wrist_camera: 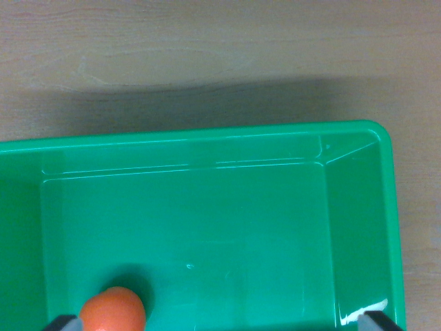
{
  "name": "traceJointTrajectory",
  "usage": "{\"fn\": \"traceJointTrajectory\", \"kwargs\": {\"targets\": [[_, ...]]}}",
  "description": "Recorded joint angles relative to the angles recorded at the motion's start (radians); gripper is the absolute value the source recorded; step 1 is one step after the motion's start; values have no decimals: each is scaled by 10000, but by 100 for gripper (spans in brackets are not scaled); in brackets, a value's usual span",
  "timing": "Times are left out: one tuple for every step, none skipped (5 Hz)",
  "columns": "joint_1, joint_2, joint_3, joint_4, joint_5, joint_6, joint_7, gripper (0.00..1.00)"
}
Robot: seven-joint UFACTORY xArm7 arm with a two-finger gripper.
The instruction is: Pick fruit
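Only the two dark grey tips of the jaws (pixel 220 323) show, one at the bottom edge toward the wrist view's left and one at the bottom edge toward its right, so they stand wide apart and hold nothing. The left tip shows just beside the fruit (pixel 114 312) in the view; whether it touches cannot be told, since both are cut by the frame. The fruit is round, orange and smooth with a matte skin, lying on the floor of the bin (pixel 358 207) near the bottom left of the view, a soft shadow behind it. The bin is bright green plastic, glossy, with a flat floor, sloped walls and a rounded rim; its far wall runs across the middle of the view and its right wall and rounded corner stand toward the wrist view's right. A white glint lies on the right wall near the right tip. Apart from the fruit, the floor is bare from the far wall to the right wall, leaving broad room between the tips. Beyond the rim lies the surface (pixel 207 55), pale wood grain, with the bin's shadow falling along it.
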Motion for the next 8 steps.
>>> {"fn": "traceJointTrajectory", "kwargs": {"targets": [[0, 0, 0, 0, 0, 0, 0, 0], [41, 37, 31, -208, -12, -215, -26, 0], [41, 37, 31, -208, -12, -215, -26, 0], [94, 85, 71, -473, -27, -489, -59, 0], [94, 85, 71, -473, -27, -489, -59, 0], [154, 139, 116, -775, -44, -802, -97, 0], [154, 139, 116, -775, -44, -802, -97, 0], [218, 196, 164, -1095, -62, -1132, -137, 0]]}}
